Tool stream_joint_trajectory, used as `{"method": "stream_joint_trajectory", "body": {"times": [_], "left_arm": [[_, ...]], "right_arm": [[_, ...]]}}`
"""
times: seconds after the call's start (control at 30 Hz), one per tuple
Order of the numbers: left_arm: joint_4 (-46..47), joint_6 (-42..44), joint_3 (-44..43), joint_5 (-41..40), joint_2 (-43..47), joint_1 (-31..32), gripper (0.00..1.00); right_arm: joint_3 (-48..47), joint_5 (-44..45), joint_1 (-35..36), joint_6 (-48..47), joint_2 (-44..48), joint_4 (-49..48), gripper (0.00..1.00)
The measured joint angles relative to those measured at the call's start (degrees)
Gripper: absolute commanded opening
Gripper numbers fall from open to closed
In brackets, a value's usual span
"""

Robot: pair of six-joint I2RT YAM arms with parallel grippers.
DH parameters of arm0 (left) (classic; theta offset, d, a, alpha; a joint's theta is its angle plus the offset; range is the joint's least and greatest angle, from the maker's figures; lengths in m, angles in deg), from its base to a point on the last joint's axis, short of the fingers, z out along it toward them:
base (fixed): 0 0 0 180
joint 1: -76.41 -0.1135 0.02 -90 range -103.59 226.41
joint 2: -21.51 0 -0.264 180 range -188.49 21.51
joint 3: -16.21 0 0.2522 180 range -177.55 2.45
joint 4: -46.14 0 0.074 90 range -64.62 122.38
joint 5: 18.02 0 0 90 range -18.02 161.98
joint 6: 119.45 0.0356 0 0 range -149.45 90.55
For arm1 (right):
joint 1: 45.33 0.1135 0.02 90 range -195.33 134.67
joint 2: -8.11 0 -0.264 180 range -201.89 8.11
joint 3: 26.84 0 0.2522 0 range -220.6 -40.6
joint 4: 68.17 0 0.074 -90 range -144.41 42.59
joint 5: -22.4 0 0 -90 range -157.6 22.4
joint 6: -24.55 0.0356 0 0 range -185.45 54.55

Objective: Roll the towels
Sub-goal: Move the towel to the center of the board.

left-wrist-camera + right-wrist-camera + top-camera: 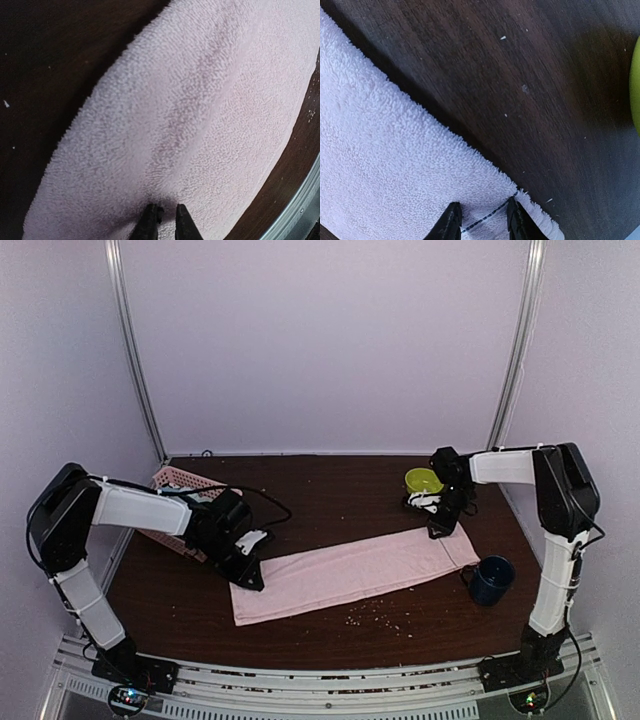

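Pale lilac walls (320, 340) enclose a dark wooden table (330, 490).
The pink towel (350, 570) lies flat across its front; the left gripper (165, 222) pinches a fold at one end, the right gripper (482, 220) straddles the other corner, jaws apart; crumbs (375, 615) nearby.

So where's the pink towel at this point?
In the top view the pink towel lies spread flat mid-table, its left end under the left gripper, its right end beside the blue mug and at the right gripper.
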Motion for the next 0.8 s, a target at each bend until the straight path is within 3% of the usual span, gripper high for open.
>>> {"method": "stream_joint_trajectory", "body": {"times": [0.27, 0.63, 0.8], "left_arm": [[0.4, -2.6, 3.4, -0.3, 2.9, 0.7, 0.16], [-5.8, -9.8, 6.0, -5.7, 7.1, 0.4, 0.15], [-8.2, -10.7, 5.4, -7.3, 7.3, 0.2, 0.25]], "right_arm": [[0.0, 2.5, 4.7, 0.2, -0.2, -2.2, 0.34], [-5.6, 2.9, 10.3, 4.9, -3.8, -1.6, 0.37], [-6.8, 3.2, 7.9, 7.2, -4.1, -1.6, 0.4]]}}
